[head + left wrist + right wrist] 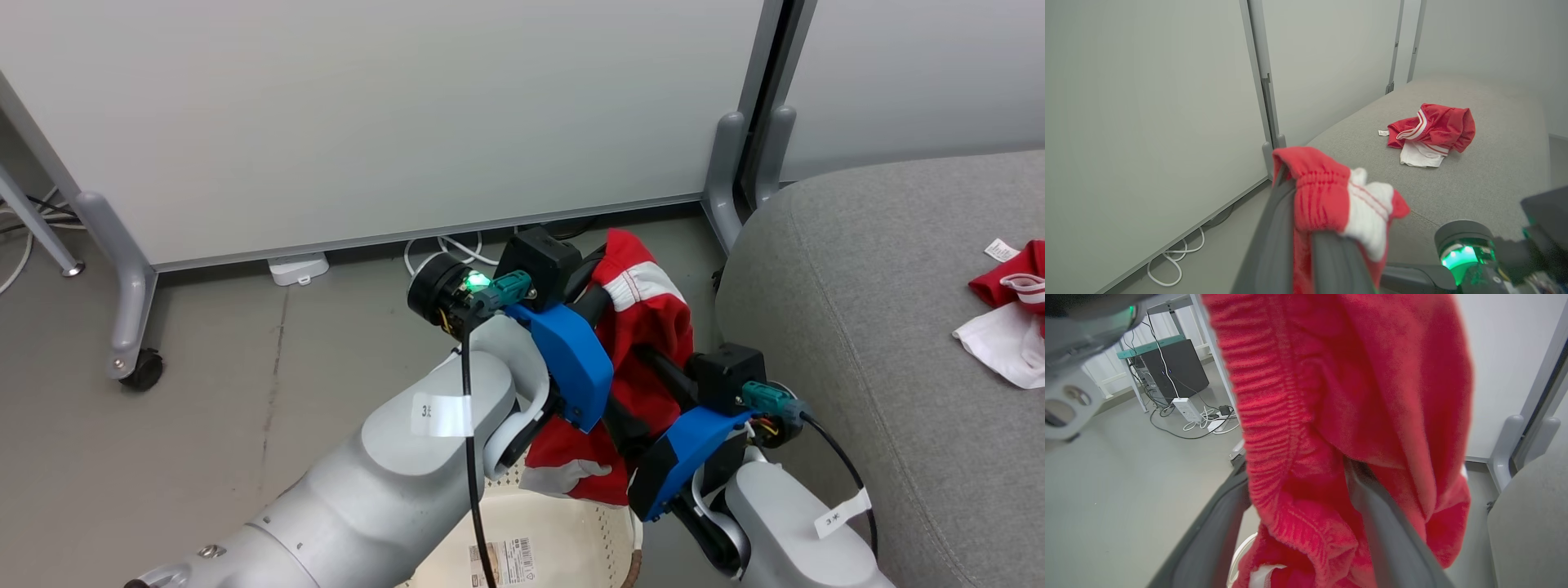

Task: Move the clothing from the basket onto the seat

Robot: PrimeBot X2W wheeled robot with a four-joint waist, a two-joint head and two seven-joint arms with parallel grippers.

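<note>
Our left gripper (1302, 204) is clamped on the waistband of a red garment (653, 327), which in the head view hangs lengthwise from 1 to 7 o'clock over the basket (588, 531). Our right gripper (1298, 473) stands wide open, its fingers straddling the lower cloth. We judge the seat (857, 327) lies at 3 o'clock, just beside the garment and nearer our right arm, with the other garment (1012, 302) lying on it.

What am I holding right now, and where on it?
The left gripper pinches the red garment by its elastic waistband. The right gripper is open, fabric hanging between its fingers.
</note>
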